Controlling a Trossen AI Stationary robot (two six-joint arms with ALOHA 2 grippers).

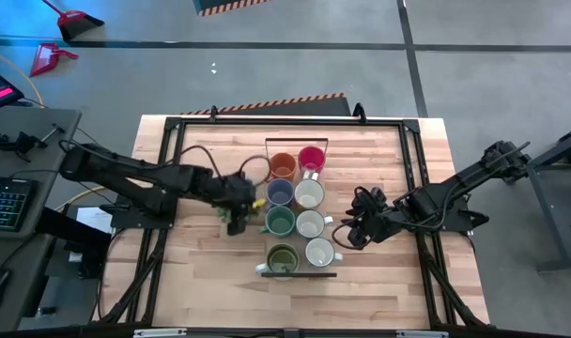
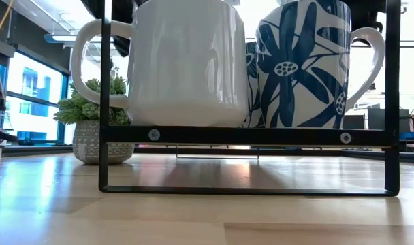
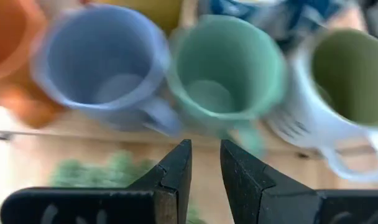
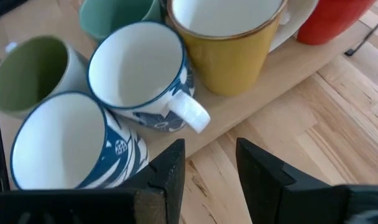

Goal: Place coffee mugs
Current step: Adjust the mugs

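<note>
You have a bench (image 1: 201, 272) of pale butcher-block wood, its planks smooth with a soft sheen, and it mirrors the rack (image 2: 248, 135) faintly in the low view. That rack is thin black metal, matt, with small bright screw heads on its crossbar. On the rack, the coffee mugs (image 4: 139, 71) look like glazed ceramic: glossy white with blue flower print nearest the right tool (image 4: 211, 165), and a yellow one (image 4: 229, 43) behind them with a darker rim, like enamel. Beside the rack, the plant's pot (image 2: 101, 143) is matt grey with a pale pattern. Both tools, the left (image 3: 204, 171) included, have dull black, plastic-looking fingers.
</note>
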